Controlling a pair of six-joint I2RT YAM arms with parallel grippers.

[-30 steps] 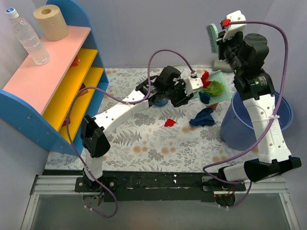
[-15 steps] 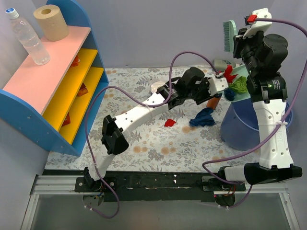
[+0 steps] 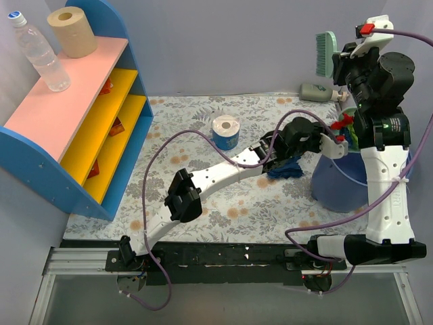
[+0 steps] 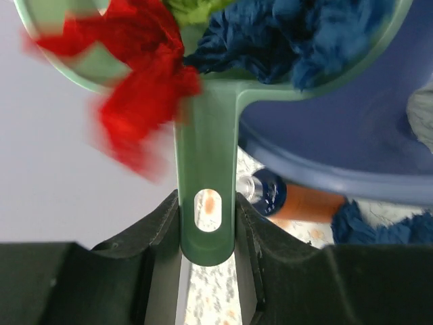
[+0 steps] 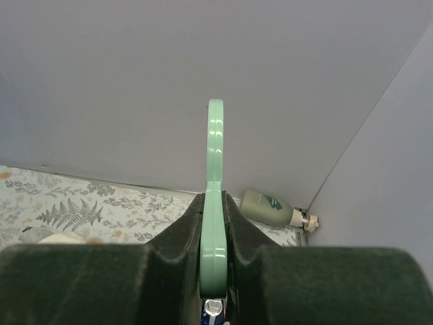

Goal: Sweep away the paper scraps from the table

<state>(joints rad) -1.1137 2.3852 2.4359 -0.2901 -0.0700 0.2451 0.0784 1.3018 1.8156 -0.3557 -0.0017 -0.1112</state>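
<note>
My left gripper [image 4: 206, 203] is shut on the green handle of the dustpan [image 4: 206, 149]. The pan holds paper scraps: blurred red ones [image 4: 135, 81] at its rim, a dark blue one [image 4: 298, 34] and a green one [image 4: 193, 10]. It hangs over the blue bucket [image 3: 331, 183]. In the top view the left gripper [image 3: 331, 143] reaches to the bucket's far left rim, with a red scrap [image 3: 342, 123] showing beyond it. Another dark blue scrap [image 3: 284, 168] lies on the table [image 3: 203, 203] beside the bucket. My right gripper [image 5: 215, 203] is shut on the green brush [image 3: 327, 54], held high above the bucket.
A blue-wrapped tissue roll [image 3: 225, 131] stands mid-table. A green bottle [image 3: 314, 90] lies in the far right corner. An orange bottle [image 4: 311, 203] stands by the bucket's foot. The blue and yellow shelf [image 3: 74, 128] fills the left side, with a clear bottle [image 3: 40, 54] on top.
My left arm has swung the loaded dustpan to the right, from above the table to over the bucket. My right arm has carried the brush to the right. The tissue roll now shows.
</note>
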